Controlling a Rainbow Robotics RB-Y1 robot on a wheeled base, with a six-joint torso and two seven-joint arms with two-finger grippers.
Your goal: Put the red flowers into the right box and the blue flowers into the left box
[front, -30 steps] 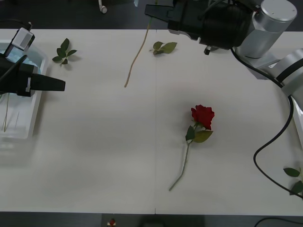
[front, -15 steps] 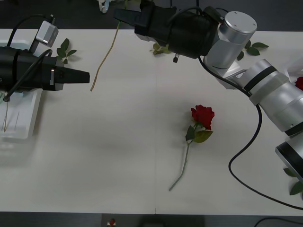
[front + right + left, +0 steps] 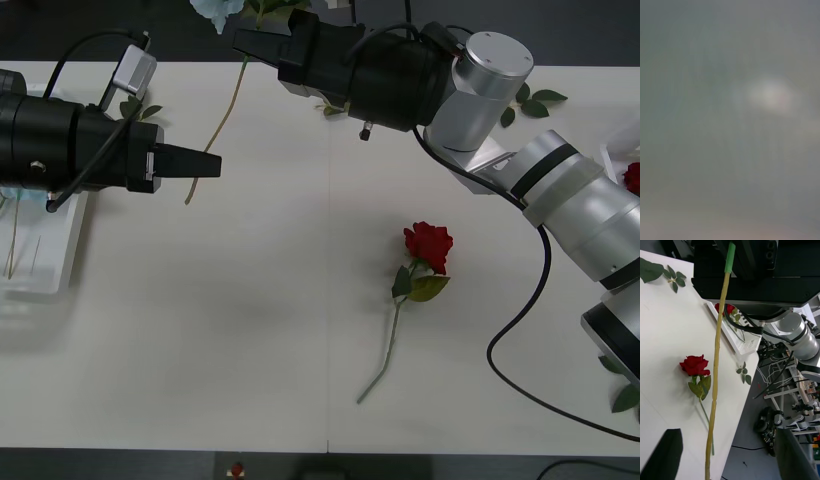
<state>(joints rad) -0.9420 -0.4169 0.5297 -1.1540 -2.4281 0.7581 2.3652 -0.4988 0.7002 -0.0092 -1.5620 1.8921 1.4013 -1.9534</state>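
My right gripper (image 3: 250,42) reaches across the table's far side, shut on the green top of a blue flower's stem (image 3: 213,135). The pale bloom (image 3: 216,9) sits at the top edge and the stem hangs down over the table. My left gripper (image 3: 207,163) points right at the stem's lower part. In the left wrist view it (image 3: 727,432) is open, with the stem (image 3: 716,363) running up between its fingers. One red flower (image 3: 428,244) lies at mid-table. Another (image 3: 632,178) rests in the right box (image 3: 738,342). The left box (image 3: 45,265) is at the left edge.
Loose leaf sprigs lie at the far left (image 3: 133,106), the far right (image 3: 537,100) and the right edge (image 3: 622,382). The right arm's silver links (image 3: 560,190) span the right half of the table. Bare tabletop stretches across the near half.
The right gripper has carried the blue flower left across the far side. The left gripper has moved right from over the left box, up to the hanging stem.
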